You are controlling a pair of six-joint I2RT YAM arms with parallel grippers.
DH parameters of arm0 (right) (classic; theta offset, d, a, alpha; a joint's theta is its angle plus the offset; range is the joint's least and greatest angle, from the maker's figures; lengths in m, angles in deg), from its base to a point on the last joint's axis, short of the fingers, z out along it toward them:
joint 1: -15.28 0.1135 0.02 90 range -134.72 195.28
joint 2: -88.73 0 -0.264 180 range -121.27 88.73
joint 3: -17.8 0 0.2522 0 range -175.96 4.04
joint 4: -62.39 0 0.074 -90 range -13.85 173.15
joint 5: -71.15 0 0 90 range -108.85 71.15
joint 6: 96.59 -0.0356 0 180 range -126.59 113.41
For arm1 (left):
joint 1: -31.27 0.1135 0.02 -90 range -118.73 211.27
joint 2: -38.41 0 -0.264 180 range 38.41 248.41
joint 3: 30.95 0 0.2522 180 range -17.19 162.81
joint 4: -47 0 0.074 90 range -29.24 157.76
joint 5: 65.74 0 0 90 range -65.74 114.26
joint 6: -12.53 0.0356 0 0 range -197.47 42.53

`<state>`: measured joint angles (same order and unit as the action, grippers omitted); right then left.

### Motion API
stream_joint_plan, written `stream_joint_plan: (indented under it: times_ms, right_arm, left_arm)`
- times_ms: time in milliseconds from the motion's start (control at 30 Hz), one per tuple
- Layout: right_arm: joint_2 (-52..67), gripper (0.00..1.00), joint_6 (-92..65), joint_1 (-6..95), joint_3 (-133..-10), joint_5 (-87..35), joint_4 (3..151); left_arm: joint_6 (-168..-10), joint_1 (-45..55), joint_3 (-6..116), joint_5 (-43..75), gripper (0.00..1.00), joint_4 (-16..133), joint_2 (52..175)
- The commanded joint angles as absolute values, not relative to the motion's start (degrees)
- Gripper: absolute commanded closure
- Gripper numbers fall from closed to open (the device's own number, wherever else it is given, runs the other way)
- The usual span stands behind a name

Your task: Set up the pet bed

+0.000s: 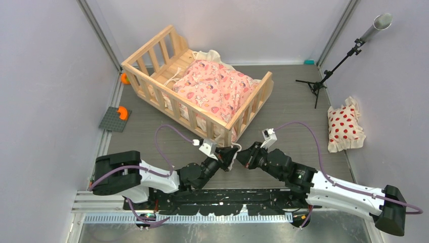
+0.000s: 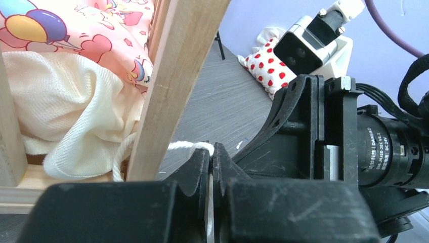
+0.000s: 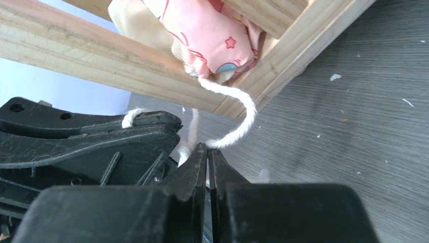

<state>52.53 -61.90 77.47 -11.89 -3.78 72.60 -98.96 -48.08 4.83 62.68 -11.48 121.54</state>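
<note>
Pinching cushion ties (image 3: 244,117): left gripper (image 2: 210,154); right gripper (image 3: 207,151)

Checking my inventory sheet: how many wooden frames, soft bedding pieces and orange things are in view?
Wooden pet bed: 1
Soft pieces, pink cartoon-print cushion and red-dotted white pillow: 2
Orange things: 2
Total: 5

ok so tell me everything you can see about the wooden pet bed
The pet bed is a small crib-like frame of light bare wood: slatted rails on the near long side and both ends, plank base showing at the far end. It stands upright, askew, on the grey table. A pink cartoon-print cushion lies inside, covering most of the base. At its near corner post the left gripper and right gripper each pinch a cream tie; neither visibly touches the wood.
</note>
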Motion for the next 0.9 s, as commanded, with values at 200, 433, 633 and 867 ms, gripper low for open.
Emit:
stream_joint_plan:
  times_ms: [200,433,633,867]
  right_arm:
    - [54.2,0.72,-63.7,78.1,-15.6,3.9,87.5]
    - [54.9,0.57,-63.2,78.0,-16.8,4.2,86.0]
    - [55.9,0.54,-60.8,78.1,-16.2,4.3,80.4]
    - [48.6,0.52,-52.6,77.7,-18.8,2.0,76.4]
  left_arm:
    - [-95.3,-49.3,3.2,68.0,0.99,-21.2,119.7]
    - [-95.4,-49.4,3.0,67.9,1.0,-21.2,119.8]
    - [-96.2,-49.8,1.7,68.6,1.0,-21.2,119.9]
    - [-96.3,-50.4,1.0,69.4,1.0,-21.2,119.6]
